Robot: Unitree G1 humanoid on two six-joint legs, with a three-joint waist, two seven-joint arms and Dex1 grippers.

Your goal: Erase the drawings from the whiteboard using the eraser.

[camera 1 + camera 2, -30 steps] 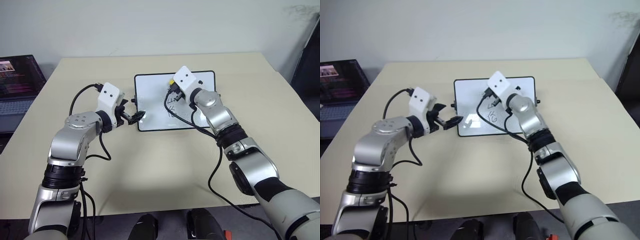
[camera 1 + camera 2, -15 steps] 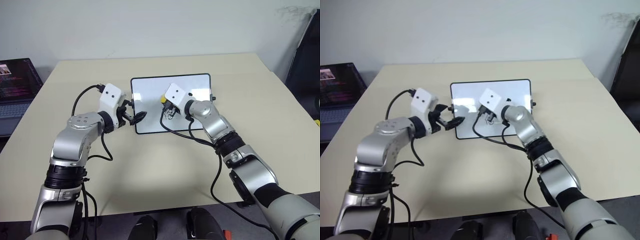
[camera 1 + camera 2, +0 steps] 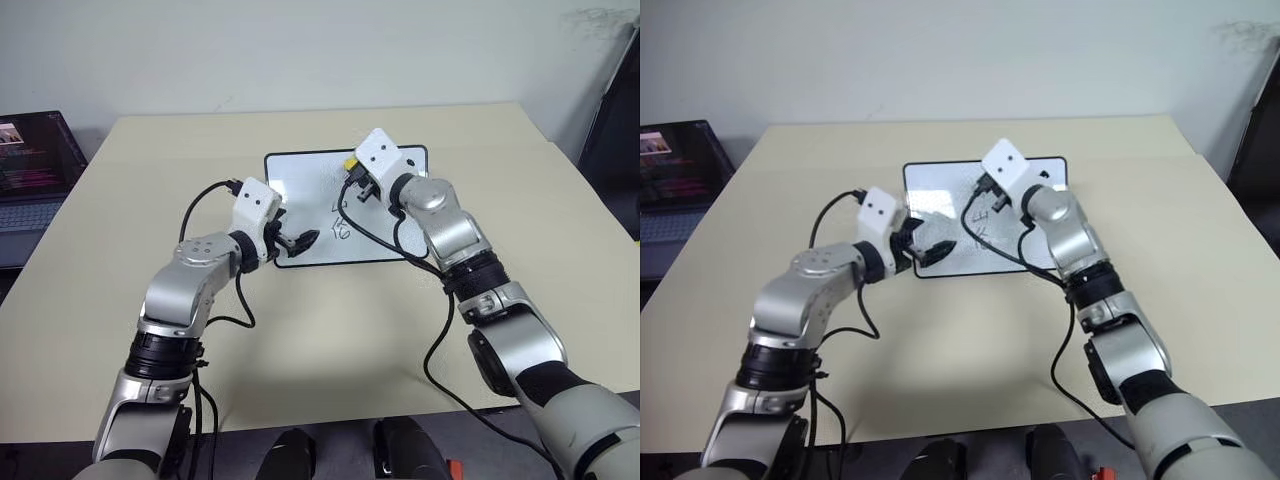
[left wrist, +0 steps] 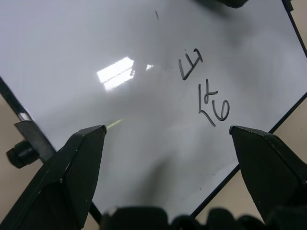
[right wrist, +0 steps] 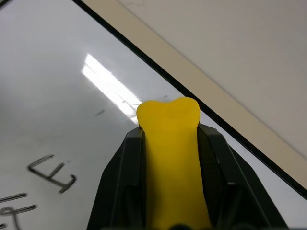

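Observation:
The whiteboard (image 3: 390,225) lies flat on the table, black-framed with a small knob (image 4: 19,154) on its side edge. Two black scribbles of the drawings (image 4: 204,86) stand one below the other near its middle (image 3: 340,220). My right gripper (image 3: 354,172) is shut on the yellow eraser (image 5: 170,153), held over the board's far part, just beyond the upper scribble (image 5: 53,173). Over the board's near left corner my left gripper (image 3: 303,241) stands open, its fingers (image 4: 79,163) wide apart with nothing between them.
The beige table (image 3: 300,340) has free room on every side of the board. A laptop (image 3: 35,170) sits off the table's left edge, and a dark object (image 3: 615,120) stands at the far right. Black cables hang from both wrists.
My left gripper has moved right, from the board's left edge to over its near left corner. My right gripper swept the eraser down and left across the board, then back up near the far edge.

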